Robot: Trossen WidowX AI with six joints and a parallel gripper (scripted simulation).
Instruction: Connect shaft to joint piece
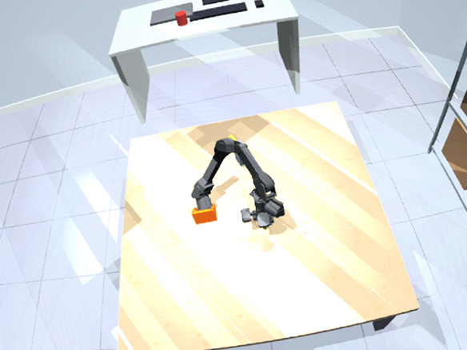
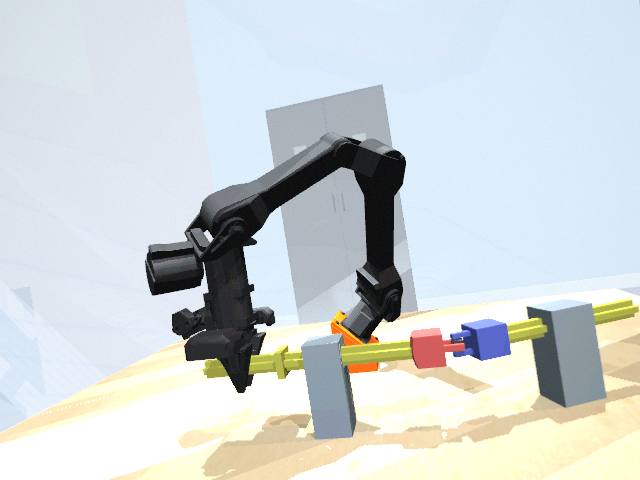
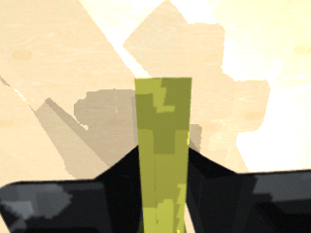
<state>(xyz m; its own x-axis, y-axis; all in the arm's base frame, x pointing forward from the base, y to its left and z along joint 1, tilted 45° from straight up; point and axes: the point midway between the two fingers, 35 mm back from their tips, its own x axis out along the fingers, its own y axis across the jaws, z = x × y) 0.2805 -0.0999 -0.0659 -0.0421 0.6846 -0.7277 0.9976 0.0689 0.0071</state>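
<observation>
My gripper [image 2: 241, 376] [image 3: 159, 146] is shut on the yellow second shaft [image 2: 377, 352] [image 3: 162, 112] near its outer end. A square collar [image 2: 281, 361] on this shaft stands a short gap from the grey second block [image 2: 330, 397]. The shaft's inner end meets the red joint piece [image 2: 428, 348]; its tip is hidden there, and how deep it sits I cannot tell. The red piece is hinged to the blue piece [image 2: 485, 339] on the first shaft [image 2: 527, 329], which passes through the grey first block [image 2: 584, 356]. In the top view the arm hides most of the parts.
The arm's orange base [image 1: 204, 215] [image 2: 364, 361] stands on the wooden table [image 1: 235, 305], behind the shafts in the exterior view. The arm arches above the shafts. A desk [image 1: 149, 38] with a red cup [image 1: 181, 18] and a shelf stand away from the table.
</observation>
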